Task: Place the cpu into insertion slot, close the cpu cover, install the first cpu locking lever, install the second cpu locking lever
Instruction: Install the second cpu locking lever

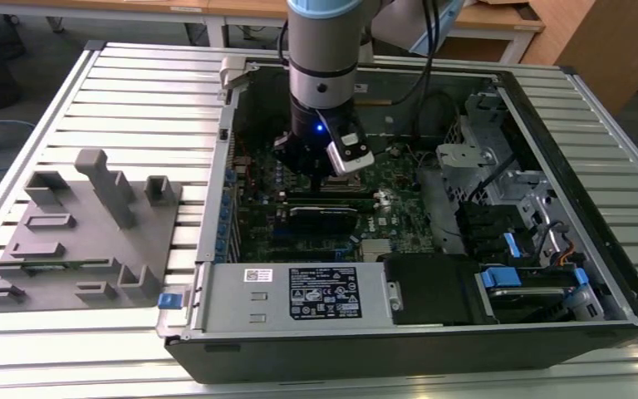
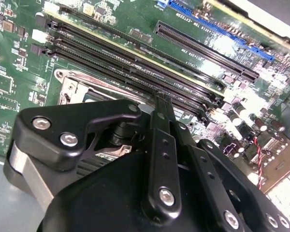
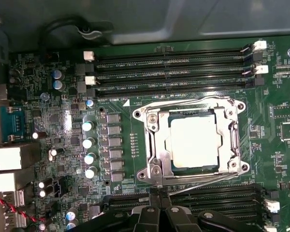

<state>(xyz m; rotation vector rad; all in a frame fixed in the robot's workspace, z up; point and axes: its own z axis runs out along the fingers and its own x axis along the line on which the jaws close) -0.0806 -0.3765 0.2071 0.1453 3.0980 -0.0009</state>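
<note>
Your arm stood over the open computer case [image 1: 585, 108] at the centre of the exterior view, its hand [image 1: 321, 184] lowered among the parts of the green motherboard [image 1: 391, 179]. In the first wrist view the cpu [image 3: 193, 140] lay flat in the insertion slot [image 3: 160, 145] at the middle of the frame, its pale metal top showing through the square opening of the cpu cover [image 3: 234, 137], which looked to be down over it. Thin wire levers ran along the upper and lower edges of the frame; whether either was latched could not be told.

The hand [image 3: 158, 192] sat at the bottom centre of that frame, its fingertips [image 3: 154, 194] drawn together at the frame's lower edge, just beside the lower lever. In the second wrist view the fingers [image 2: 163, 108] appeared all but shut, with no part visibly held between them; contact with a lever could not be confirmed.

You would likely have found the chip light, stiff and fragile, best handled by its edges and never pressed on its underside. The cover would be thin sheet metal, rigid but hinged, safest pushed near its free edge. The levers looked like springy wire, likely to slip off smooth fingertips, so take them near the bent end.

A grey holder tray [image 1: 86, 233] rested on the slatted surface [image 1: 142, 91] at the exterior view's left.
</note>
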